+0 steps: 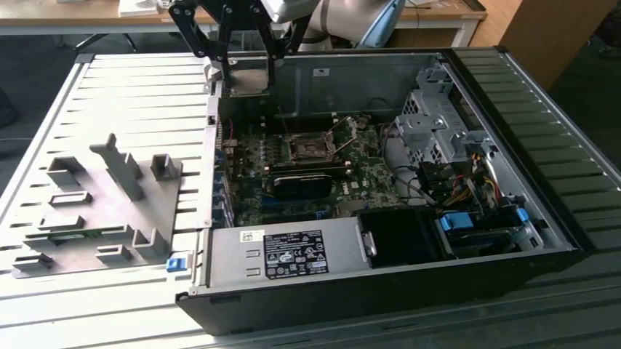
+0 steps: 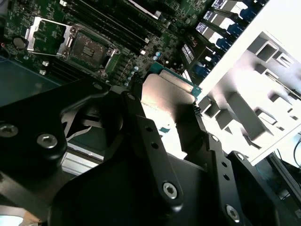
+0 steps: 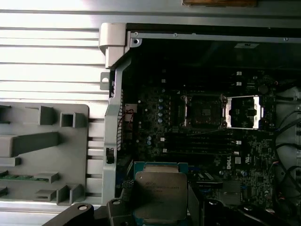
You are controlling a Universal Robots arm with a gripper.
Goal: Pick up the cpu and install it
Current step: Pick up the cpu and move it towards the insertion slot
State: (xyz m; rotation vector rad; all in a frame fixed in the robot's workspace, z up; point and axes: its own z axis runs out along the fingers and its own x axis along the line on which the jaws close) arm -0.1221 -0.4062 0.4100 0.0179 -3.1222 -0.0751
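Note:
The cpu point(image 1: 249, 78), a flat silvery square with a greenish rim, hangs in the air above the far left corner of the open computer case point(image 1: 543, 182). My gripper point(image 1: 250, 69) is shut on the cpu, one black finger on each side. In both wrist views the cpu point(image 2: 169, 94) point(image 3: 160, 190) sits between the fingers point(image 2: 141, 117). The motherboard's dark socket point(image 1: 310, 149) point(image 2: 91, 47) point(image 3: 204, 112) lies inside the case below, to the exterior view's right of the gripper. Its metal cover point(image 3: 244, 113) is swung open beside it.
A grey fixture plate point(image 1: 107, 203) with upright plastic blocks lies outside the case, at the exterior view's left. Inside the case are a power supply point(image 1: 281, 254) at the front, a black shroud point(image 1: 403, 236), a drive cage point(image 1: 437, 123) and coloured cables point(image 1: 466, 189).

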